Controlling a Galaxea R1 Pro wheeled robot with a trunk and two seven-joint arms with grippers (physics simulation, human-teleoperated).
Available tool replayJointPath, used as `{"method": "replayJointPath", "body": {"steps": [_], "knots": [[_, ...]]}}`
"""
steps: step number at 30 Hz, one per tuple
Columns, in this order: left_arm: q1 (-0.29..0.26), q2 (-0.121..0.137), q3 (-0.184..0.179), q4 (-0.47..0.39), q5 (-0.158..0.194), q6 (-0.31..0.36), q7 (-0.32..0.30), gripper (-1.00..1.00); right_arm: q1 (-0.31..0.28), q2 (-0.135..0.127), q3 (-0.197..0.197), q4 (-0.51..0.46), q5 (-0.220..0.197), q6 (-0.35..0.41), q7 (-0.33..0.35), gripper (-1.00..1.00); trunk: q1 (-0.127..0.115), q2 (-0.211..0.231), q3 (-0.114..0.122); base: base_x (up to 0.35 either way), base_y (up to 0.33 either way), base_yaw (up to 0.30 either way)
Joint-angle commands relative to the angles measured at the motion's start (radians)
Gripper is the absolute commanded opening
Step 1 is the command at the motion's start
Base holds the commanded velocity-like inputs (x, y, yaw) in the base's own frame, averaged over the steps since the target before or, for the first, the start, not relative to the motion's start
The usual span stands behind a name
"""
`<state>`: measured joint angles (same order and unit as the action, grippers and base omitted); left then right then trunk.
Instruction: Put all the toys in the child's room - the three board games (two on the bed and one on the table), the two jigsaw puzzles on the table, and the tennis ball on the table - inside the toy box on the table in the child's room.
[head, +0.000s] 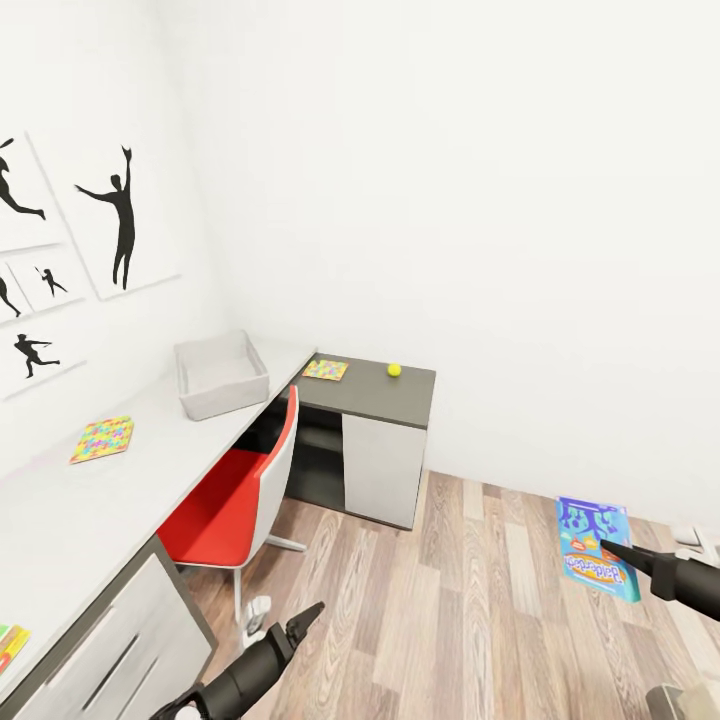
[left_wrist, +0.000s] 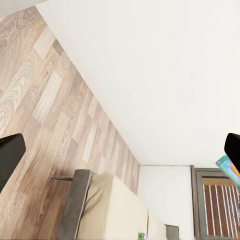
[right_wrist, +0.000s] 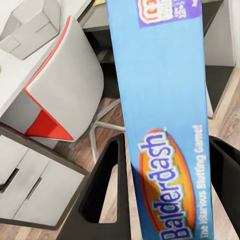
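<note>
Clamped in the right claw (right_wrist: 167, 200): blue board game (right_wrist: 165, 100) lettered "Balderdash" and "The Hilarious Bluffing Game", held above the wood floor (head: 470, 600). Beyond, on the tabletop (head: 90, 490): grey toy box (head: 220, 375), nothing visible inside. Beside that box: two jigsaw puzzles (head: 103, 438) (head: 325, 369); further along, tennis ball (head: 394, 369). Left claw (head: 300, 622): fingers apart, nothing between.
</note>
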<state>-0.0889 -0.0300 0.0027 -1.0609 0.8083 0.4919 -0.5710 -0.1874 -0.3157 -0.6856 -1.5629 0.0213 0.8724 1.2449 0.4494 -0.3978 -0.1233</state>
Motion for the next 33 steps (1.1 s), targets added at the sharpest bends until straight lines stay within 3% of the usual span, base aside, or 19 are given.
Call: {"method": "replayJointPath", "body": {"steps": [1,4,6,7,8,10,13,14,18,19,22,24,33], "knots": [[-0.006,-0.001,-0.001,-0.009,0.009,0.013,0.001,1.00,-0.001,-0.001,-0.001,-0.001,0.002,0.008,0.004,-1.00,0.001,-0.002,-0.002,0.003,0.000,0.000],[-0.026,-0.004,-0.005,-0.055,0.011,0.042,0.005,1.00,-0.001,-0.002,-0.001,-0.003,0.003,0.008,0.004,-1.00,0.001,-0.002,-0.002,0.002,0.000,0.000],[-0.055,-0.008,-0.008,-0.138,0.011,0.106,0.027,1.00,-0.001,-0.002,-0.001,-0.003,0.003,0.009,0.004,-1.00,0.001,-0.002,-0.002,0.001,0.000,0.000],[-0.119,-0.030,-0.012,-0.282,0.015,0.233,0.126,1.00,-0.003,-0.002,-0.001,-0.003,0.004,0.011,0.002,-1.00,0.001,-0.002,-0.002,0.000,0.000,0.000],[-0.119,-0.030,-0.012,-0.282,0.015,0.233,0.126,1.00,-0.003,-0.002,-0.001,-0.003,0.004,0.011,0.002,-1.00,0.001,-0.002,-0.002,0.000,0.000,0.000],[-0.175,-0.055,-0.012,-0.365,0.026,0.311,0.222,1.00,-0.004,-0.002,-0.001,-0.003,0.004,0.012,0.000,-1.00,0.001,-0.002,-0.002,0.000,0.000,0.000],[-0.250,-0.082,-0.016,-0.447,0.086,0.386,0.365,1.00,-0.005,-0.002,0.000,-0.002,0.004,0.013,-0.009,-1.00,0.001,-0.002,-0.001,0.000,0.000,0.000],[-0.250,-0.082,-0.016,-0.447,0.086,0.386,0.365,1.00,-0.005,-0.002,0.000,-0.002,0.004,0.013,-0.009,-1.00,0.001,-0.002,-0.001,0.000,0.000,0.000],[-0.296,-0.098,-0.052,-0.505,0.172,0.430,0.518,1.00,-0.006,-0.003,0.000,-0.005,0.004,0.015,-0.018,-1.00,0.001,-0.002,0.000,0.000,0.000,0.000],[-0.316,-0.101,-0.065,-0.523,0.208,0.443,0.613,1.00,-0.007,-0.007,-0.001,-0.010,0.003,0.017,-0.021,-1.00,0.001,-0.002,0.000,0.000,0.000,0.000],[-0.351,-0.102,-0.058,-0.532,0.230,0.450,0.693,1.00,-0.008,-0.015,-0.001,-0.012,0.003,0.018,-0.023,-1.00,0.001,-0.002,0.000,0.000,0.000,0.000],[-0.380,-0.102,-0.049,-0.535,0.240,0.455,0.728,1.00,-0.008,-0.020,-0.001,-0.012,0.002,0.018,-0.024,-1.00,0.001,-0.002,0.000,0.000,0.000,0.000],[-0.422,-0.098,-0.042,-0.543,0.285,0.465,0.779,1.00,-0.009,-0.031,-0.002,-0.013,0.001,0.019,-0.024,-1.00,0.001,-0.002,0.000,0.000,0.000,0.000]]}}
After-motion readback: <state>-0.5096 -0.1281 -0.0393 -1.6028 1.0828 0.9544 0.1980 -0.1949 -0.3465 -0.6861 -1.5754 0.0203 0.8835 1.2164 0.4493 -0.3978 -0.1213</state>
